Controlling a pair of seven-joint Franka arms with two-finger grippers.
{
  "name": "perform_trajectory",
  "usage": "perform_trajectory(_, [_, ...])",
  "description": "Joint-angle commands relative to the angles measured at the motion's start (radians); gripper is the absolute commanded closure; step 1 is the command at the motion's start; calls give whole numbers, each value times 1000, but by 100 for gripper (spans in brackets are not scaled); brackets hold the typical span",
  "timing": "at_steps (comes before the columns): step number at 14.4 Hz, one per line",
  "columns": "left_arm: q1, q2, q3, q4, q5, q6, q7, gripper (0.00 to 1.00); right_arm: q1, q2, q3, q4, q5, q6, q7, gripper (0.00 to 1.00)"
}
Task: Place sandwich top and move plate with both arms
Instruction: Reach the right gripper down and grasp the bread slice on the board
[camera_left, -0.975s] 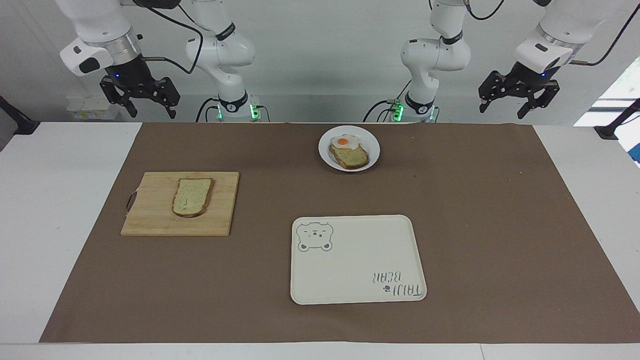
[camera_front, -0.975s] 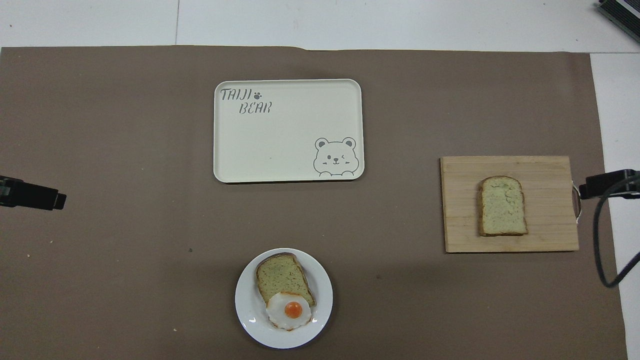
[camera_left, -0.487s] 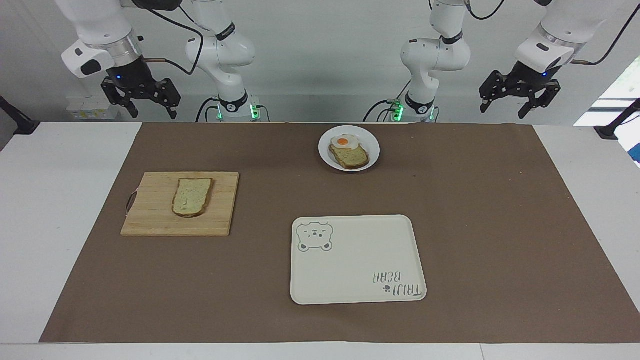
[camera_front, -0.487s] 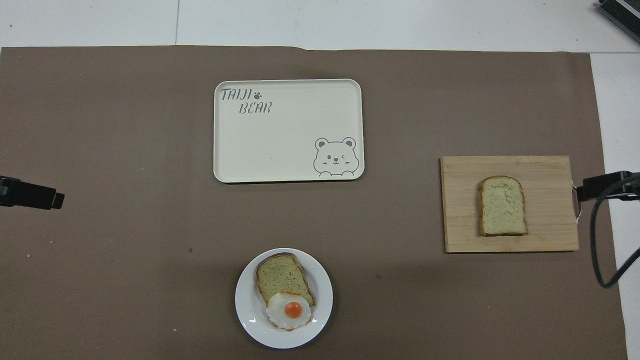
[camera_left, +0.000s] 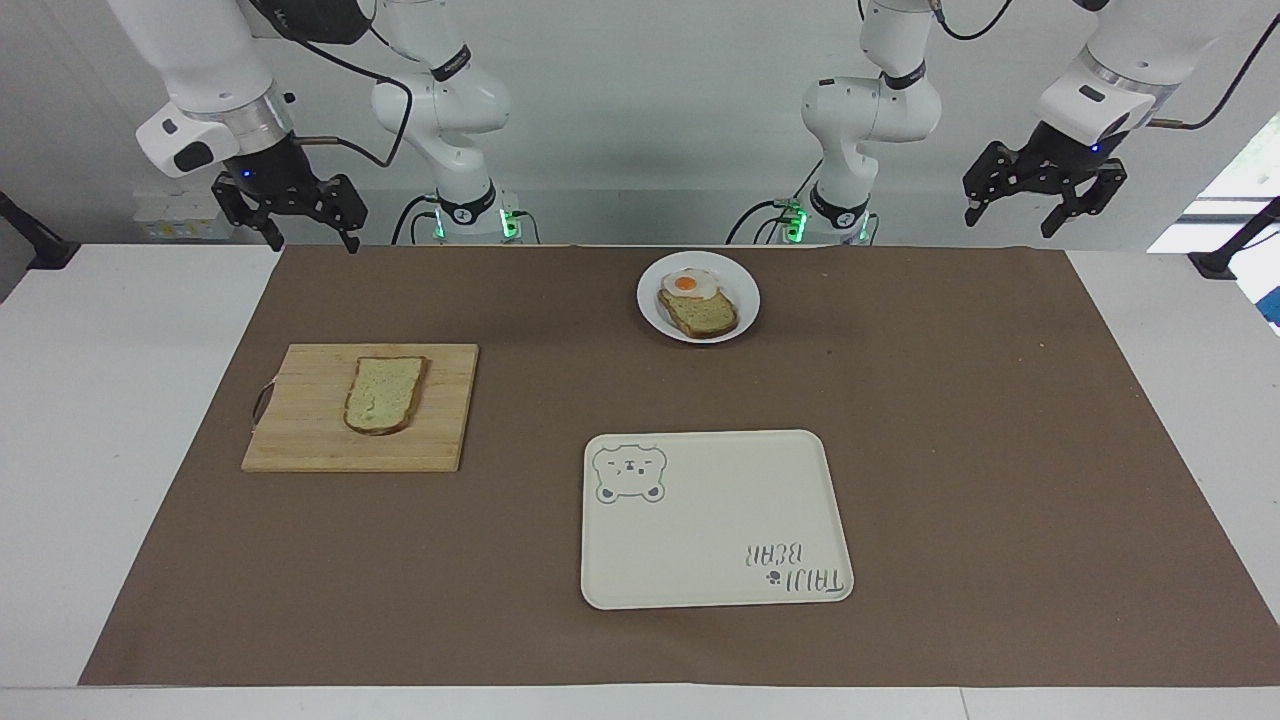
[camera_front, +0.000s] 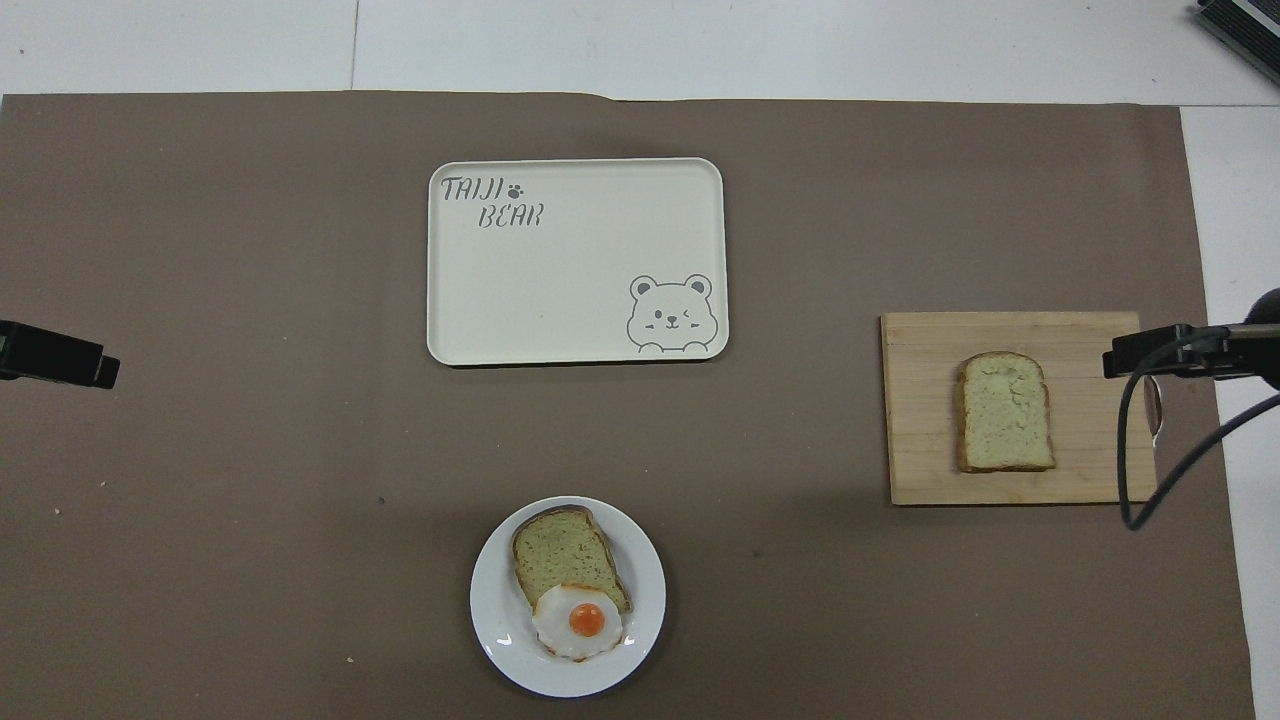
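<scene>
Sandwich top (camera_left: 384, 394) flat on cutting board (camera_left: 300, 440), below right pincer (camera_left: 292, 212) | long axis toward robots | right pincer spread, empty, nearer | left pincer (camera_left: 1042, 193) spread, waiting

Two bread slices (camera_left: 384, 393) — one plate (camera_left: 742, 283), tray (camera_left: 714, 518), board (camera_left: 315, 440).
</scene>
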Motion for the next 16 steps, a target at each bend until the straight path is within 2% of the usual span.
perform_trajectory(1, [-6, 43, 7, 69, 12, -48, -1, 0, -10, 53, 1, -36, 27, 82, -66, 0])
perform_trajectory(6, [-8, 26, 7, 57, 12, -51, -3, 0, -29, 168, 2, -82, 30, 245, -130, 0])
perform_trajectory(9, [-6, 23, 7, 57, 12, -54, -3, 0, -49, 189, 1, -99, 87, 276, -178, 0])
perform_trajectory(11, [-8, 21, 7, 57, 12, -54, -3, 0, -58, 198, 1, -149, 90, 357, -178, 0])
perform_trajectory(13, [-6, 21, 7, 55, 12, -54, -4, 0, -58, 251, 2, -168, 90, 435, -181, 0])
perform_trajectory(16, [-8, 16, 7, 54, 12, -51, -9, 0, -68, 297, 1, -179, 93, 448, -192, 0])
